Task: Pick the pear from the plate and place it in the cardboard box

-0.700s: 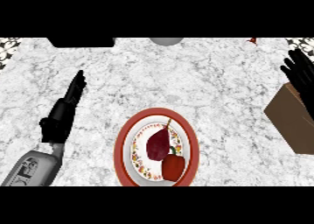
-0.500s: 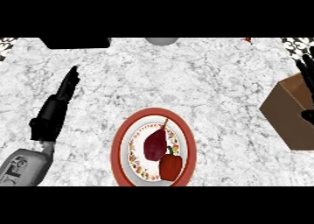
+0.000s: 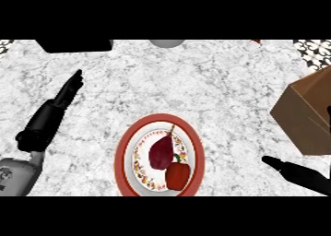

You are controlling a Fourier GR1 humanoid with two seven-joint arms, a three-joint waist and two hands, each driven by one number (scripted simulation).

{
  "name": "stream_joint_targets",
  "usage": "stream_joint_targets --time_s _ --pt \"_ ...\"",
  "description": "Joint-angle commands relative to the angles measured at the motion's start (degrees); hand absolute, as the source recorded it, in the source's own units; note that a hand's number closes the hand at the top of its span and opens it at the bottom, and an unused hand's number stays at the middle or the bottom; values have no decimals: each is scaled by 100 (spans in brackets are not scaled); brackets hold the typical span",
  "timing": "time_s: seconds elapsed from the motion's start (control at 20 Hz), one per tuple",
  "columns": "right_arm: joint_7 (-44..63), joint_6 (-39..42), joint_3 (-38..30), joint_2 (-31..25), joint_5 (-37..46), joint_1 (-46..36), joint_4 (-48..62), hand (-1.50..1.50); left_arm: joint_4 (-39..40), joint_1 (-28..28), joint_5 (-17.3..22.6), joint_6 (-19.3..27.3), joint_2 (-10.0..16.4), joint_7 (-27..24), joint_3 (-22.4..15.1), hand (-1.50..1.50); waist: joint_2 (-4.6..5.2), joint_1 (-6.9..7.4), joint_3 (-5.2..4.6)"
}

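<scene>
Maroon stemmed pear (image 3: 161, 152) on plate (image 3: 121, 159); left hand (image 3: 46, 122) and right hand (image 3: 309, 177) fingers (image 3: 69, 88) straight, empty.

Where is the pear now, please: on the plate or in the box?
On the plate: the pear lies beside a red pepper, apart from the cardboard box.

kitchen, marble counter (image 3: 195, 87), plate (image 3: 127, 152) of produce

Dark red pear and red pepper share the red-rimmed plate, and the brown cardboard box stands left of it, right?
No: the head view shows the brown cardboard box right of the red-rimmed plate, which the dark red pear and red pepper do share.
</scene>
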Motion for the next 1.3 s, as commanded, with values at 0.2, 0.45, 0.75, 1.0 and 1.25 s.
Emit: stream_joint_targets --time_s 0.2,0.45,0.75,1.0,1.25 --pt "515 -646 1548 -35 2815 963 -1027 -150 40 139 -13 -353 33 -299 54 0 79 233 -3" --pt "2195 586 2024 -547 3796 667 -1162 -150 -268 -174 24 -421 72 90 59 0 90 329 -18" --pt "4275 2285 2886 -190 4463 -506 -1519 -150 -110 -352 -41 -460 -12 173 63 0 108 444 -17" --pt "5907 3622 3517 611 4875 -1640 -1376 -150 -179 -188 -72 -477 -174 130 -38 0 96 475 -15" --pt "7133 4292 3977 2092 5031 -2551 -424 -150 -392 -163 -79 -508 -137 295 74 0 80 448 -2"
